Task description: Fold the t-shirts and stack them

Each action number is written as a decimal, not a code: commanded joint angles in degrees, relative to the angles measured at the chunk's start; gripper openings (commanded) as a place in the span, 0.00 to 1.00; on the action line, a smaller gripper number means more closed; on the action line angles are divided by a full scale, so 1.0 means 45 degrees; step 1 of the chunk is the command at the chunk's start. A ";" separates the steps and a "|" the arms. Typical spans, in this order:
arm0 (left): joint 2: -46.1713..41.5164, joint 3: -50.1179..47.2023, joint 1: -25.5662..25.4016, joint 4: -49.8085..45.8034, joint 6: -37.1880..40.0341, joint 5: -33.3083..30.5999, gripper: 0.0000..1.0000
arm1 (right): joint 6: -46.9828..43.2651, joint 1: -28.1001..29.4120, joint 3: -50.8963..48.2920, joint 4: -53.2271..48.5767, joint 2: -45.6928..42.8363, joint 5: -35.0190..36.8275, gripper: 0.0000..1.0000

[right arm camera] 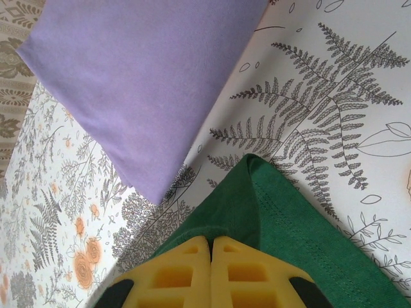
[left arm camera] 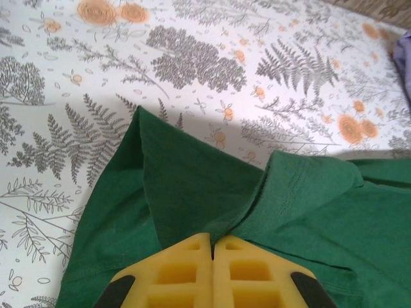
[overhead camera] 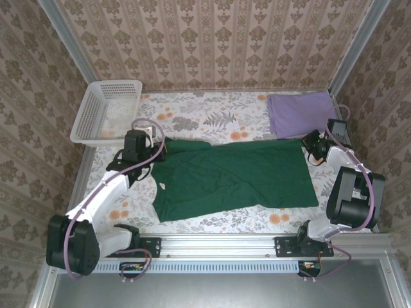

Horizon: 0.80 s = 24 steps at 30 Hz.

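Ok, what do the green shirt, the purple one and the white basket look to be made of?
The green shirt: soft knit cloth, probably cotton jersey, matte; it creases and shows a stitched hem in the wrist views. The purple shirt: similar soft matte cloth, lying smooth and flat; fibre unclear. The basket: white moulded plastic by the look, rigid, with open lattice walls.

Left arm [overhead camera: 106,189] stretches from lower left to mid-left of the top view. Its left gripper [overhead camera: 159,151] is pinched tight on the green t-shirt [overhead camera: 237,173] — right gripper [overhead camera: 307,145], mid-right, likewise.
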 commanded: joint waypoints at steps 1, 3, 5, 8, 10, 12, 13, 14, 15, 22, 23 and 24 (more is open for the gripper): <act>-0.0512 -0.0105 0.0034 0.0110 -0.0110 0.0224 0.02 | -0.0053 -0.0123 -0.0085 0.0241 -0.0170 -0.0205 0.00; -0.0773 -0.0233 -0.0025 0.0127 -0.0165 0.0295 0.01 | -0.0052 -0.0126 -0.0158 0.0202 -0.0244 -0.0177 0.00; -0.1224 -0.0524 -0.0130 0.0067 -0.0221 0.0240 0.00 | -0.0091 -0.0128 -0.0217 0.0112 -0.0327 -0.0059 0.00; -0.2266 -0.1159 -0.0260 0.0000 -0.0422 -0.0228 0.02 | -0.0056 -0.0135 -0.0343 0.0111 -0.0431 0.0041 0.00; -0.2705 -0.1468 -0.0282 -0.0127 -0.0591 -0.0249 0.03 | 0.0041 -0.0136 -0.0387 0.0122 -0.0364 0.0034 0.00; -0.2945 -0.1656 -0.0297 -0.0392 -0.0695 -0.0132 0.03 | 0.0118 -0.0139 -0.0471 0.0179 -0.0299 0.0022 0.00; -0.3091 -0.1809 -0.0318 -0.0485 -0.0761 -0.0035 0.03 | 0.0140 -0.0128 -0.0522 0.0187 -0.0286 0.0021 0.00; -0.3224 -0.1956 -0.0345 -0.0550 -0.0840 -0.0007 0.03 | 0.0143 -0.0130 -0.0562 0.0213 -0.0297 0.0040 0.00; -0.3410 -0.2134 -0.0379 -0.0594 -0.0929 -0.0016 0.03 | 0.0143 -0.0130 -0.0607 0.0185 -0.0341 0.0060 0.00; -0.4515 -0.3145 -0.0551 -0.0699 -0.1451 0.0357 0.16 | 0.0325 -0.0486 -0.1036 0.0118 -0.0685 0.0261 0.00; -0.4576 -0.3234 -0.0607 -0.0767 -0.1496 0.0424 0.16 | 0.0391 -0.0533 -0.1105 0.0134 -0.0732 0.0261 0.00; -0.4654 -0.3304 -0.0679 -0.0815 -0.1533 0.0406 0.17 | 0.0456 -0.0579 -0.1191 0.0160 -0.0776 0.0237 0.00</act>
